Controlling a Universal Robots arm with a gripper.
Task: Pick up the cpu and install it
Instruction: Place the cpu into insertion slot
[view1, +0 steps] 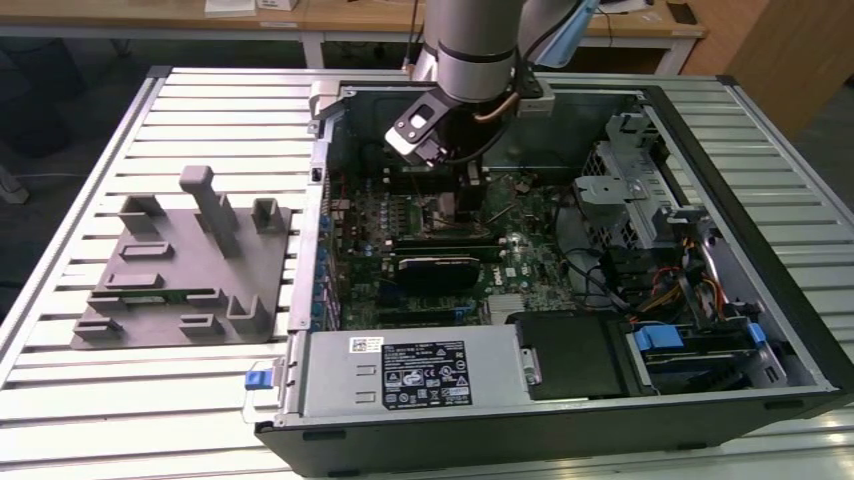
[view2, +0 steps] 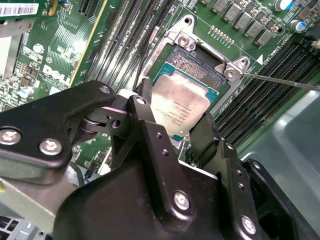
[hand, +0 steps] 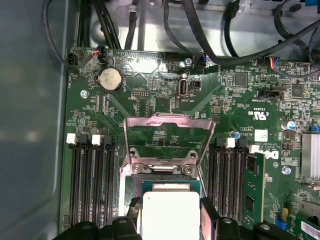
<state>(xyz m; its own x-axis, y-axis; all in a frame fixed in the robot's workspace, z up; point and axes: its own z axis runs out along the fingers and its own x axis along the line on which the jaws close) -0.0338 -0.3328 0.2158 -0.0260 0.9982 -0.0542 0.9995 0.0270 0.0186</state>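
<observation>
Fingers are closed onto the cpu, one black tip against each of two opposite edges, so the opening between them is just the width of the chip. In the first wrist view the same grip shows, with the fingers flanking the pale metal top of the cpu. The chip lies flat between the tips, its green border visible along the far edge.

Directly under and just beyond the fingertips lies the open socket, part of its contact field exposed past the chip's edge. Whether the chip already touches the socket I cannot tell. Past the fingertips the metal retention frame stands hinged up. Rows of memory slots run along both outer sides of the fingers, all on the green motherboard.

In the exterior view the arm reaches down into the open computer case. Well apart from the fingers, outside the case, a grey tray rests on the slatted surface.
</observation>
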